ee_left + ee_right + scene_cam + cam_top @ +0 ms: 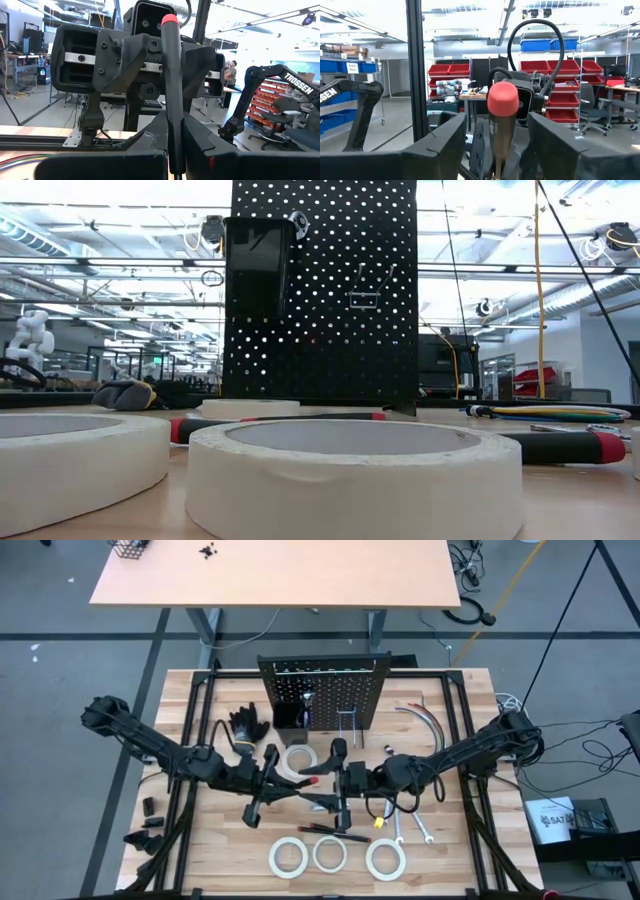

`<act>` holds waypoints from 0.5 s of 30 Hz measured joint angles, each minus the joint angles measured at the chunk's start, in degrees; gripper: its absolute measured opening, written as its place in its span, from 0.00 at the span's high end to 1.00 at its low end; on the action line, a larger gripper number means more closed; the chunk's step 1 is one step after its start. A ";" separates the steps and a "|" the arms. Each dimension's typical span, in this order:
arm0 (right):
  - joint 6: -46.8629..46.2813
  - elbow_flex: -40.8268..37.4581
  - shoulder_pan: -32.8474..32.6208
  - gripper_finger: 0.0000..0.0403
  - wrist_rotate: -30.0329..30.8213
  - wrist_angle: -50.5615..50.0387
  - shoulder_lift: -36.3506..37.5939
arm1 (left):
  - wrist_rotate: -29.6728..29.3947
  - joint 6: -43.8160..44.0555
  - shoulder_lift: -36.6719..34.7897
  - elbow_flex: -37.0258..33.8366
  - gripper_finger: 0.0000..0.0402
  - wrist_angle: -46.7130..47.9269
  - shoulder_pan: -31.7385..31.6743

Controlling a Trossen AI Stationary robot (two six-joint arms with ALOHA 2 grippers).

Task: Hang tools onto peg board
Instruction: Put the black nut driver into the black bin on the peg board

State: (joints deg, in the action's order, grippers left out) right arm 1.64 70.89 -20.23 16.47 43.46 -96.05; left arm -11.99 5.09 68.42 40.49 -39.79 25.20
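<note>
Saw the black perforated metal peg board [322,690] upright at the back middle of the slatted wooden table [455,850], with a small black bin [285,716] and a metal hook [349,722] on its face.

Found both arms meeting in mid-air in front of the peg board, above the table. Noted the left gripper [283,778] clenched tight on a thin black-handled, red-capped screwdriver [172,75], held off the wood with its red cap towards the other arm. Noted the right gripper [501,150] spread around that cap, fingers [445,145] either side with a gap to the handle, not touching.

Counted one white ring-shaped tape roll [298,757] just before the peg board's foot and three white tape rolls [329,853] well in front, near the table's front edge. Spotted two more red-and-black screwdrivers [335,832] and two small silver wrenches [412,830] lying below the grippers.

Left of the peg board, black gloves [248,723]; right of it, curved coloured wires [420,720].
</note>
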 joint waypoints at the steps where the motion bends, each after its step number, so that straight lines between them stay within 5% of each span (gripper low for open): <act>1: -0.21 0.00 0.00 0.52 -0.01 0.00 0.00 | 0.00 -0.04 0.00 0.00 0.95 -0.05 -0.09; 9: -0.90 0.00 0.02 0.88 0.08 -0.13 0.00 | 1.24 0.48 0.00 0.00 0.94 -0.07 -0.55; 15: -2.54 0.00 0.17 0.90 0.02 -0.85 -0.02 | 0.08 0.34 -0.07 0.00 0.76 3.02 -0.84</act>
State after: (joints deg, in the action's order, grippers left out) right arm -0.89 70.89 -20.06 16.49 42.62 -96.07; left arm -11.91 5.43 68.36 40.49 -36.77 24.36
